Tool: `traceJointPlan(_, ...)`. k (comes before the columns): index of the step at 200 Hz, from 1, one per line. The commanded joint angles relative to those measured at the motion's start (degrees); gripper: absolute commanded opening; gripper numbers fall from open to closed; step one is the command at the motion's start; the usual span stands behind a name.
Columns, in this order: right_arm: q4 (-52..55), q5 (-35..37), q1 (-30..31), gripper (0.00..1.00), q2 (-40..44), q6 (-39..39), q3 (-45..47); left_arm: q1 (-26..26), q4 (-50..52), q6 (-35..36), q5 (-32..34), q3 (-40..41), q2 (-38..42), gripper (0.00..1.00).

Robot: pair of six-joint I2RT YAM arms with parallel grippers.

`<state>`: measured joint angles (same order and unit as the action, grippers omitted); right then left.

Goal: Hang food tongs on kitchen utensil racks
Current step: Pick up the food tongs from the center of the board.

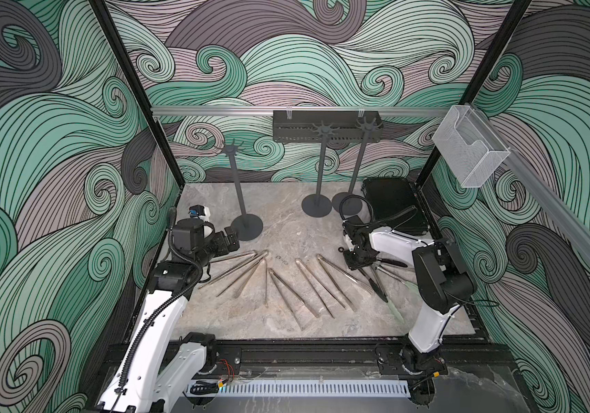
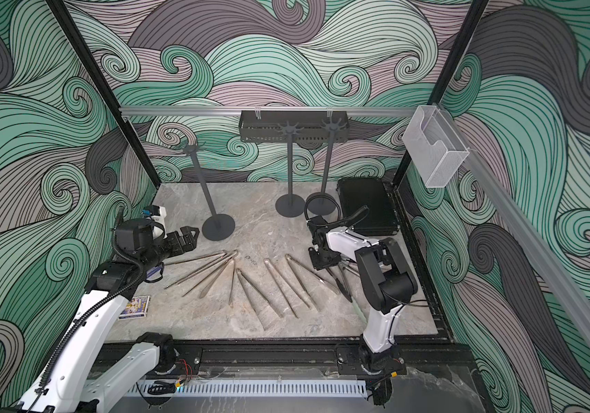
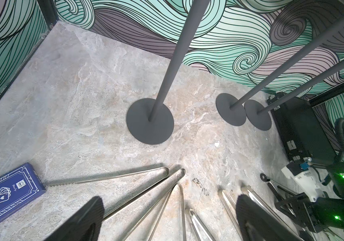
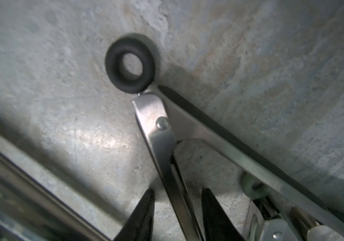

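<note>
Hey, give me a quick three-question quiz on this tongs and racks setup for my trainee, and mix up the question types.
1. True or false: some tongs hang on the racks.
2. The right gripper has its fingers either side of: A black-ringed tongs; B a rack's base; C nothing.
3. How many racks stand on the table?
Key: 1 false; 2 A; 3 three.

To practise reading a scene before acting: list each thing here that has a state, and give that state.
Steel tongs: lying flat on the table, unhung.
Black-ringed tongs: lying flat, one arm straddled by the right end effector.
Utensil racks: upright, hooks bare.
Left end effector: open, holding nothing.
Right end effector: jaws apart, not yet gripping.
</note>
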<state>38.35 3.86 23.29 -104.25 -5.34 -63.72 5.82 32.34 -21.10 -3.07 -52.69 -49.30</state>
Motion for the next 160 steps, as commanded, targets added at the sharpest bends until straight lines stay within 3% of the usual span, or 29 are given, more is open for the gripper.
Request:
traceJointPlan(1,-0.18,-0.85,0.14,0.36,-0.88,1.02,-0.64,0.39,-0.26,-0.10,-0.56,0.02,0.45,0.99)
traceJointPlan(75,-1.18,-0.61,0.09,0.15,-3.60,2.76,-1.30,0.42,-0.26,-0.06,-0.55,0.56,0.84,0.99)
traceJointPlan(99,-1.54,0.05,0.10,0.00,-3.55,3.54,-2.27,0.42,-0.34,-0.02,-0.80,0.65,0.83,0.99)
traceJointPlan(160,-2.45,2.80,0.18,0.00,1.84,5.94,-5.60,0.40,-1.31,0.01,-1.31,0.87,1.38,0.99)
